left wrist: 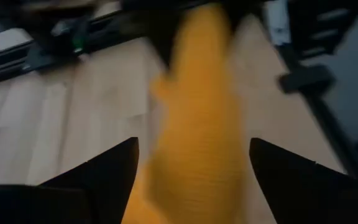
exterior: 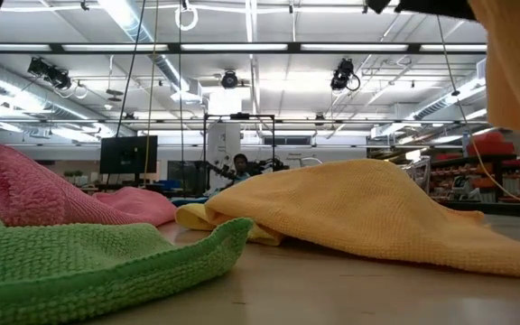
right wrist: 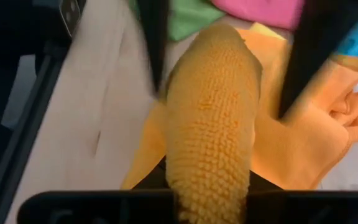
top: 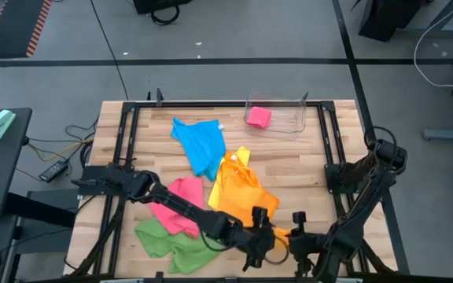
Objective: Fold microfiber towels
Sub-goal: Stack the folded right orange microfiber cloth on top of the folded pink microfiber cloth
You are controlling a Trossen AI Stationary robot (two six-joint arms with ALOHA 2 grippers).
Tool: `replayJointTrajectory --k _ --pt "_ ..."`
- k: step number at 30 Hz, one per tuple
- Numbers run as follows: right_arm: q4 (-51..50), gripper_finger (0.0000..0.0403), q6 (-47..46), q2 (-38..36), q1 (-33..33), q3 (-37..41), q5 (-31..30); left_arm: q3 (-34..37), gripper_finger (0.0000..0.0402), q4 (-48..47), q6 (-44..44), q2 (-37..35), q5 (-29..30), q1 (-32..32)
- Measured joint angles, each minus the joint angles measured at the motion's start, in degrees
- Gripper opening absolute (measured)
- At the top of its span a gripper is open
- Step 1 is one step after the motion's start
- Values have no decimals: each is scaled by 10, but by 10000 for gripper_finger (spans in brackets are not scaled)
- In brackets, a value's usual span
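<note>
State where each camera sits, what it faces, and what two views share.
High: overhead, looking down; both arms, orange towel.
Low: table height, facing the room; green towel, no arm clearly.
Left wrist: open left gripper astride orange cloth.
Right wrist: right gripper shut on orange towel.
All four share that towel.

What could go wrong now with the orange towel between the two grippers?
1. The left gripper is open around the orange towel, so only the right gripper, shut on one bunched corner, holds it; that corner may slip out.
2. The orange towel overlaps the yellow towel, so lifting it might drag that one along.
</note>
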State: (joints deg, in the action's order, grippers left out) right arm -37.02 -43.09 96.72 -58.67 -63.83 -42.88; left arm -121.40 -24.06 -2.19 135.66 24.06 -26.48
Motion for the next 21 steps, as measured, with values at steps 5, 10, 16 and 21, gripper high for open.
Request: replayJointTrajectory --k 5,10,16,21 --pt "0 38 9 -9 0 0 -1 0 304 -1 -3 0 -74 18" --pt "0 39 14 -23 0 0 -14 0 268 -16 -13 0 -124 30" --pt "0 39 26 -26 6 0 -17 0 220 -12 -5 0 -149 36" --pt "0 52 32 -26 5 0 -16 0 159 -5 -3 0 -149 38"
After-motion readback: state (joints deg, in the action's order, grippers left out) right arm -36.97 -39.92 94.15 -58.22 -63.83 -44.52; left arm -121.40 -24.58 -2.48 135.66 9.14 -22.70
